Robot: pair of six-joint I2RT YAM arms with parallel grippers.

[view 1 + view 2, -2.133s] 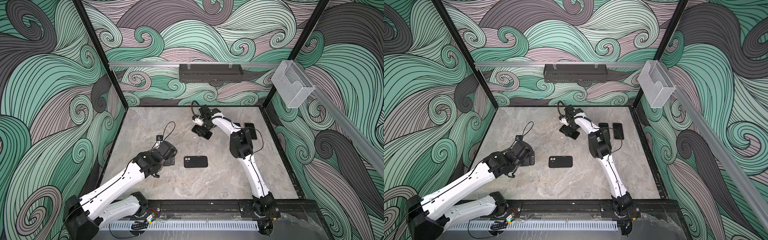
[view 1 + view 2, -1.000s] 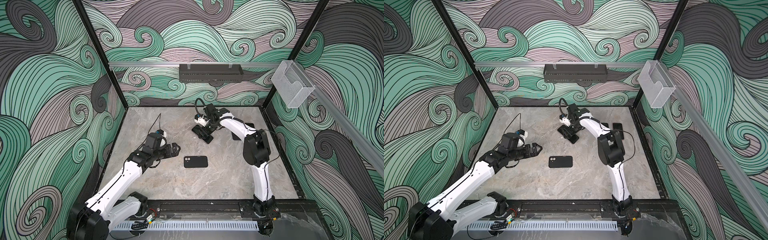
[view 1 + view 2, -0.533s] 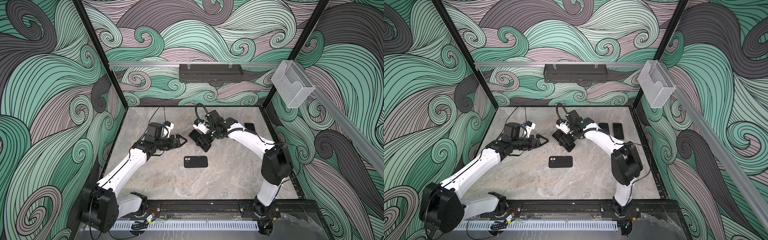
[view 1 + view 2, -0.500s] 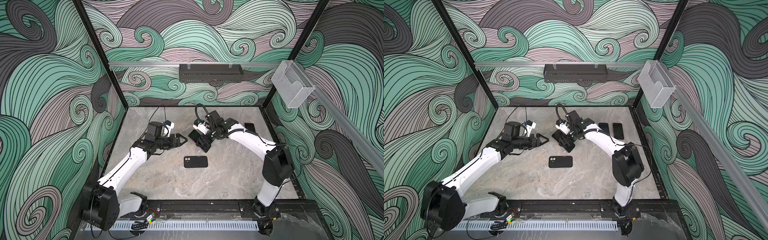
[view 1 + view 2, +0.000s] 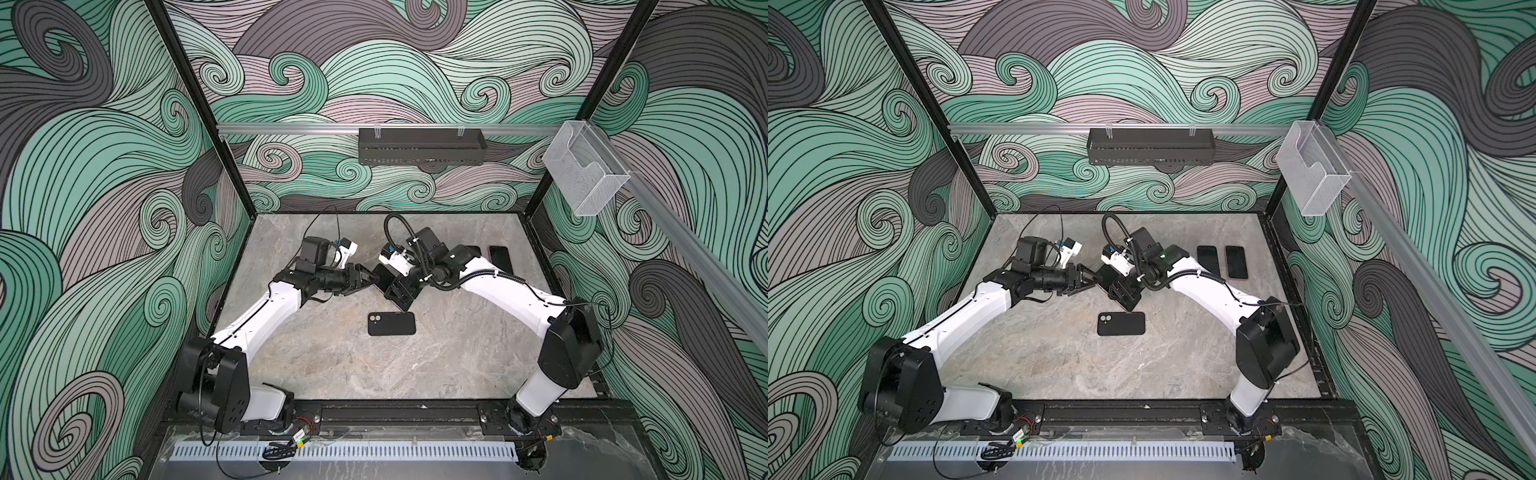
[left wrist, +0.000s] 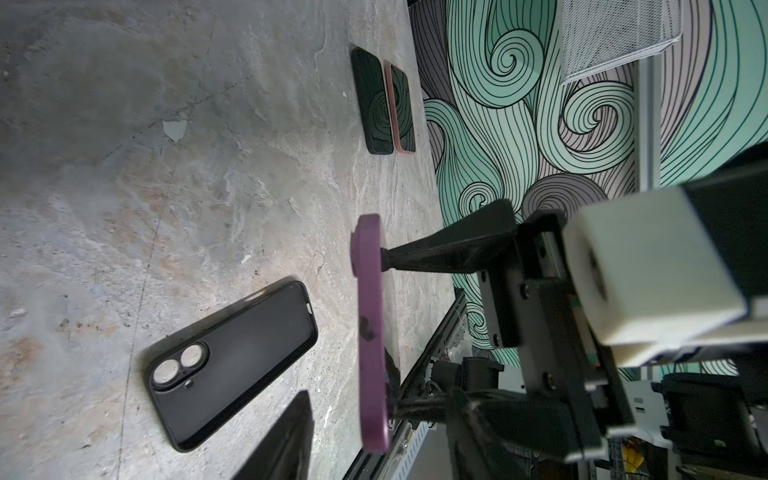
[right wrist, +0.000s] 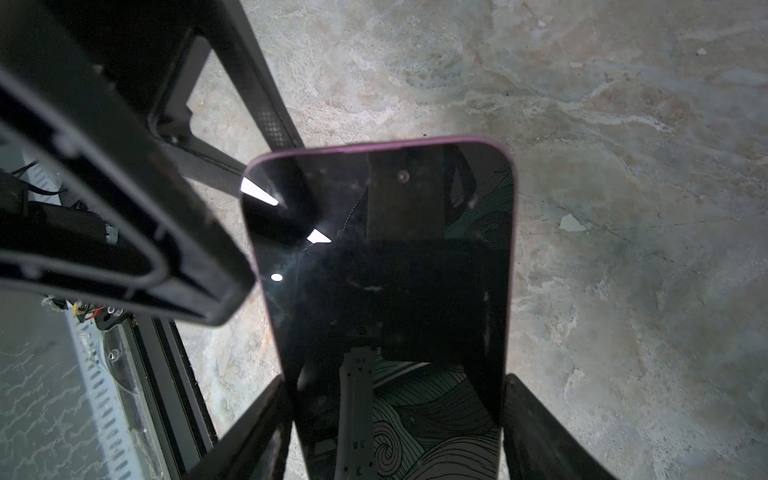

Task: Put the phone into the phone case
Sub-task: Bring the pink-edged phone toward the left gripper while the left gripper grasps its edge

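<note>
The phone (image 5: 381, 275) (image 5: 1106, 274) has a purple body and a dark screen. It hangs tilted above the table, and my right gripper (image 5: 400, 290) (image 5: 1123, 291) (image 7: 397, 415) is shut on its two long sides. My left gripper (image 5: 365, 279) (image 5: 1087, 281) comes in from the left, its jaws apart at the phone's free end. In the left wrist view the phone (image 6: 372, 332) shows edge-on, with a gap between it and each of the two left fingers (image 6: 286, 440) in view. The black phone case (image 5: 391, 323) (image 5: 1121, 323) (image 6: 232, 361) lies flat on the table below, hollow side up.
Two more phones (image 5: 1207, 259) (image 5: 1236, 262) lie side by side at the back right of the table. A black basket (image 5: 422, 145) hangs on the back wall. A white mesh holder (image 5: 584, 174) is mounted on the right rail.
My left arm has swung from the near left up to the phone's end, its jaws narrowing. My right arm has carried the phone from the back toward the middle, above the case.
</note>
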